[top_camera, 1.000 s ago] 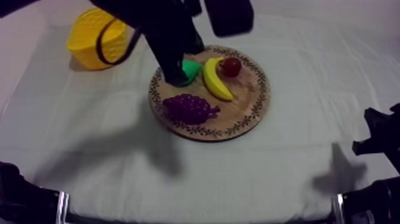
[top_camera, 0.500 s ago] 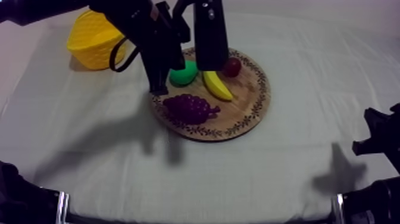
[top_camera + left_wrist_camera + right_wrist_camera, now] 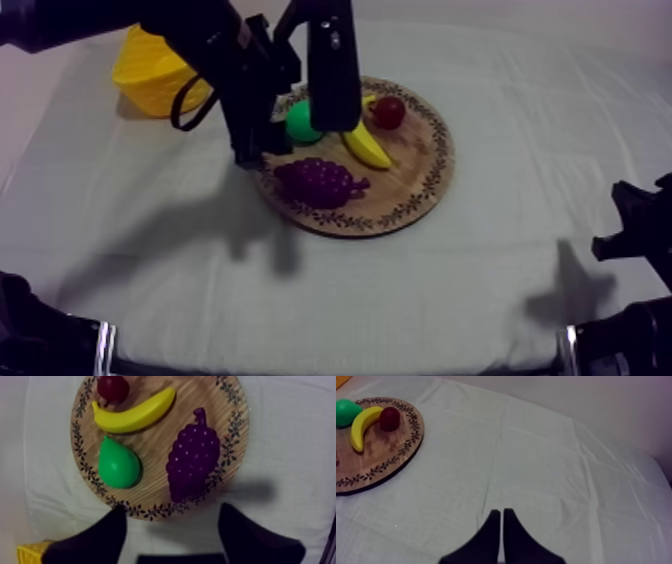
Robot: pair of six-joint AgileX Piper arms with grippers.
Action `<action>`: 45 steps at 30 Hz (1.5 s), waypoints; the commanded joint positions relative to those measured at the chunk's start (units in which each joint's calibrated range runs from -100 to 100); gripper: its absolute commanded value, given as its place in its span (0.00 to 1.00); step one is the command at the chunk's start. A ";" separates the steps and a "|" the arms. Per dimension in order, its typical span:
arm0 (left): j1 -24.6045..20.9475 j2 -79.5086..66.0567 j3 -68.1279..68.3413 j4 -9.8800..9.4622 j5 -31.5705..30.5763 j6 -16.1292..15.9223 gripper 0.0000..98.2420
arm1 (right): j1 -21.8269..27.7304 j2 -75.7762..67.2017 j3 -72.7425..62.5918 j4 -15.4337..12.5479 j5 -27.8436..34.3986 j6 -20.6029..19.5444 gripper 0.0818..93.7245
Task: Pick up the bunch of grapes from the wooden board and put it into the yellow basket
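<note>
1. Top view: the purple bunch of grapes lies on the round wooden board with a patterned rim, at the board's near edge. Its long axis runs across the table, with the stem toward my right arm's side. My left gripper hovers over the board's far-left part with its fingers spread wide and nothing in them, above the green pear. The bunch lies just nearer the camera than the gripper. The yellow basket stands on the cloth beyond the board's left side, past the left arm, with open cloth between.
2. Left wrist view: the bunch's long axis runs straight away from the fingers, so I judge they would close across its narrow width. It sits off the centre of the gap, on the side away from the pear. The yellow banana lies beyond it, apart.
3. Right wrist view: my right gripper is a narrow wedge holding nothing, over bare cloth and well apart from the board. The left arm is clearly nearer.
</note>
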 commanded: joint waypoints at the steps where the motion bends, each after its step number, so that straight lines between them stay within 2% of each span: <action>1: -0.12 -0.06 0.34 0.08 -0.08 0.15 0.88 | 0.01 0.02 -0.01 -0.01 0.02 0.01 0.00; 11: -0.35 0.23 3.23 0.21 -1.91 -0.57 0.96 | 0.01 0.02 -0.01 -0.01 0.02 0.01 0.00; 21: 0.81 4.60 4.44 0.04 -6.26 -0.05 0.97 | 0.01 0.02 -0.01 -0.01 0.02 0.01 0.00; 32: 1.91 17.22 1.55 0.17 -10.96 -0.13 0.97 | 0.01 0.02 -0.01 -0.01 0.02 0.01 0.00; 35: 2.22 21.09 -0.76 0.11 -11.15 -0.18 0.97 | 0.01 0.02 -0.01 -0.01 0.02 0.01 0.00; 45: 2.07 28.04 -8.85 0.31 -5.85 -0.34 0.98 | 0.01 0.02 -0.01 -0.01 0.02 0.01 0.00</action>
